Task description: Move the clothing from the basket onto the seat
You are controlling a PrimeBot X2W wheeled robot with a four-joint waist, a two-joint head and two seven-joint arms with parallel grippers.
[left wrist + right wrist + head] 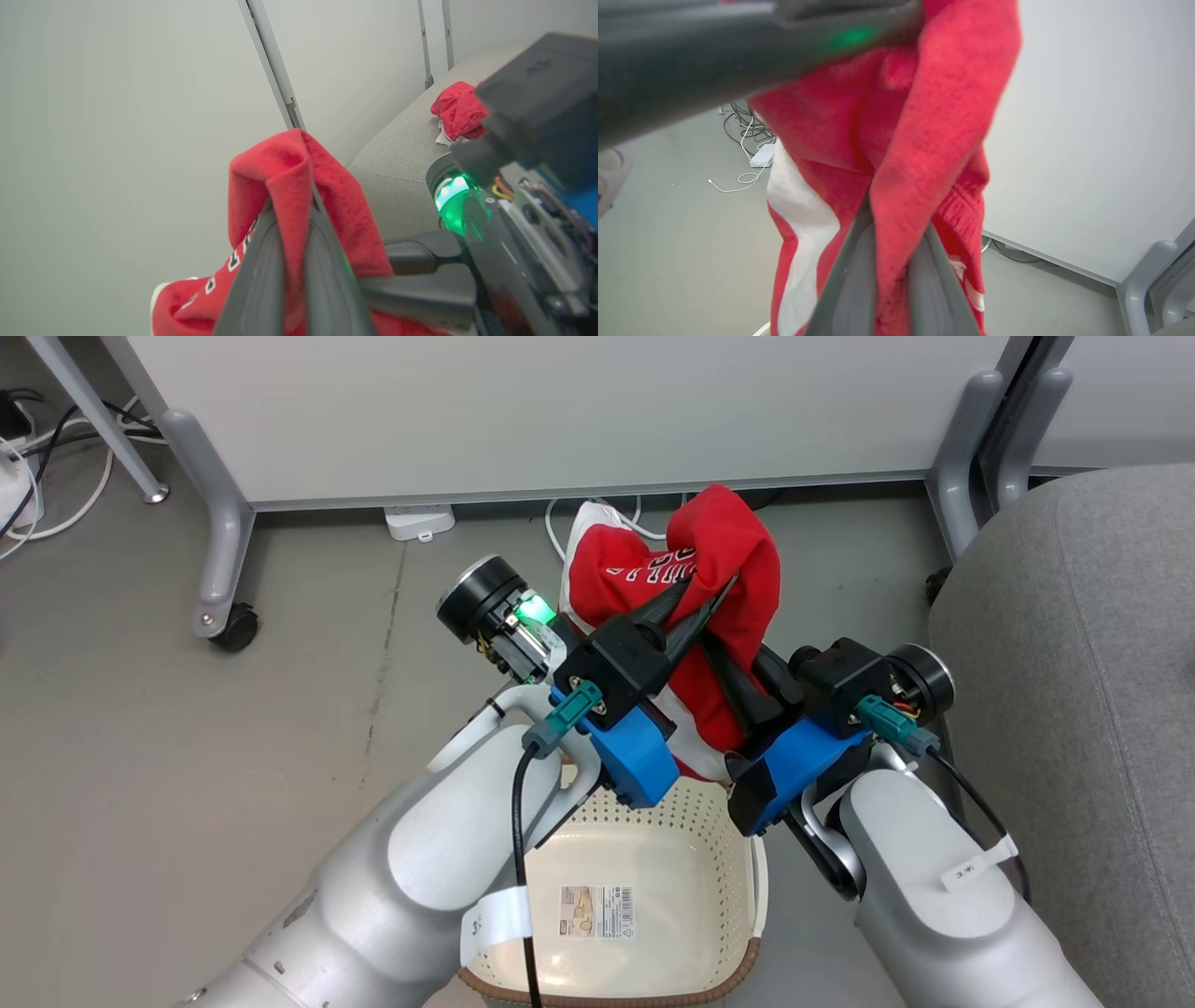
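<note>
Head view: your left gripper [714,593] and right gripper [726,661] are both clamped on one red garment [724,537], held above the basket [695,803], with the seat [1074,616] off to the right. Left wrist view: the left one's pinching a red fold, and a second red garment [460,109] sits on the seat. Right wrist view: the right one's squeezed tight on the hanging cloth.

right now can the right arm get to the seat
Probably yes: the seat lies just beside the right end effector, nothing between. The left end effector also grips the garment, so it must let go first.
</note>
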